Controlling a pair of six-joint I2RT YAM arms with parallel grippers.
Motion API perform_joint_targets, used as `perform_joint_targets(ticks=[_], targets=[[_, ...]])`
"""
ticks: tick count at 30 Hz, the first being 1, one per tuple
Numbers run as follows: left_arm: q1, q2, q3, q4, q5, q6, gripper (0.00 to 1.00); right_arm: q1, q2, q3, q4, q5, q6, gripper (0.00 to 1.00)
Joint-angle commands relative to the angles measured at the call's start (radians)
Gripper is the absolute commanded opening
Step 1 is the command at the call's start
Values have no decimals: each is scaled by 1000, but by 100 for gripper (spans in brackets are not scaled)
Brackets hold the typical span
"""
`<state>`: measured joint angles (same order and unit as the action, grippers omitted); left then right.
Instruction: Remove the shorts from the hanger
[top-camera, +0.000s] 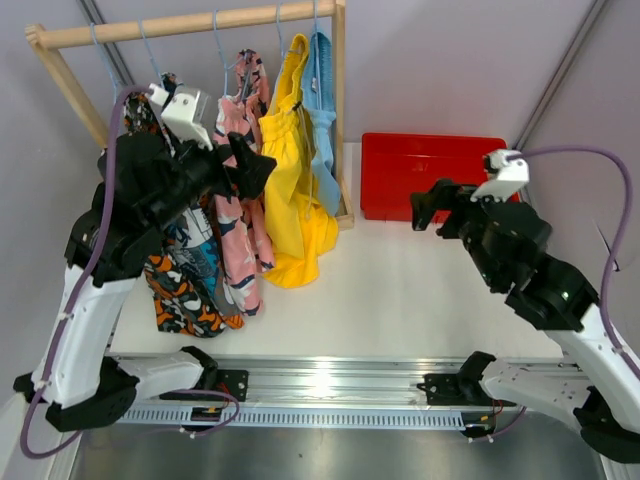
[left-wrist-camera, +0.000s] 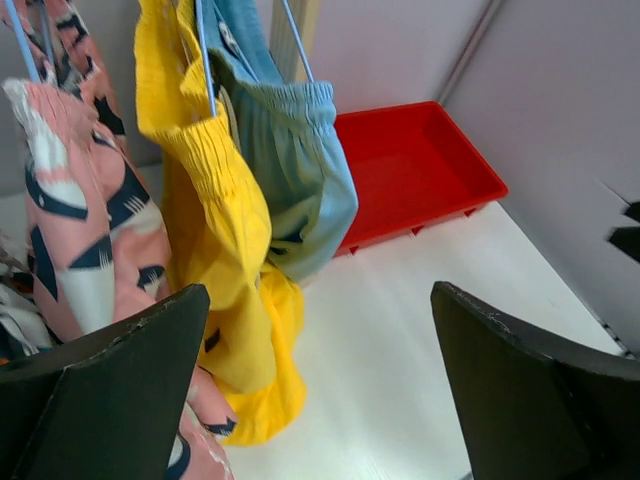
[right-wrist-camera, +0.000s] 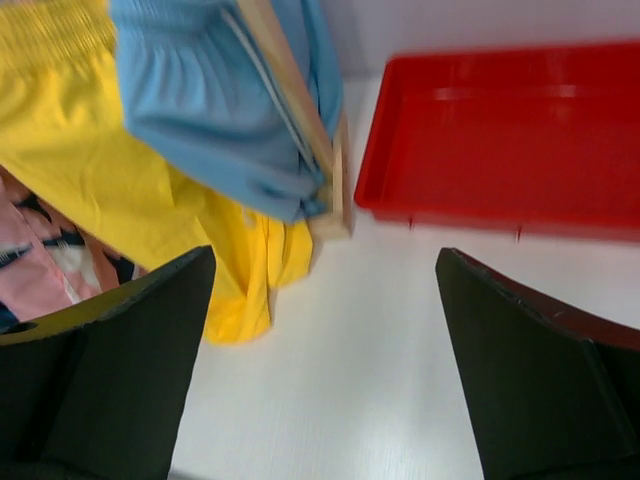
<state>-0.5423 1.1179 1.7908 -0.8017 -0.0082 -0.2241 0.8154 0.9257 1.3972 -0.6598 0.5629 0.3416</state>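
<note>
Only overhead shows all five shorts (top-camera: 240, 220) on the rail (top-camera: 190, 25).

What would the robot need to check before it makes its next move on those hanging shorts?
1. Left hand open, nothing held: ok.
2. Right hand open, nothing held: ok.
3. Shorts to be taken: yellow shorts, light blue shorts and pink printed shorts hang on the wooden rack: ok.
4. A hand near a pair: the left one is up by the pink printed shorts: ok.
5. How the shorts are fastened up top: on light blue hangers hooked over the rail.
6. Red tray in place right of the rack: ok.
</note>
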Motion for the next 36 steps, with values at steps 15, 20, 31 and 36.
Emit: perform_joint_targets(ticks=[15, 20, 31, 36], targets=[[-246, 408, 527, 49, -282, 117, 99, 7, -217, -320, 224, 112, -138, 100], [-246, 563, 636, 94, -335, 121, 99, 5, -229, -337, 189, 111, -89, 99], [-186, 763, 700, 219, -421, 115, 98, 7, -341, -406, 85, 106, 0, 99], [-139, 784, 697, 243, -443, 97, 97, 5, -367, -411, 31, 121, 5, 100]])
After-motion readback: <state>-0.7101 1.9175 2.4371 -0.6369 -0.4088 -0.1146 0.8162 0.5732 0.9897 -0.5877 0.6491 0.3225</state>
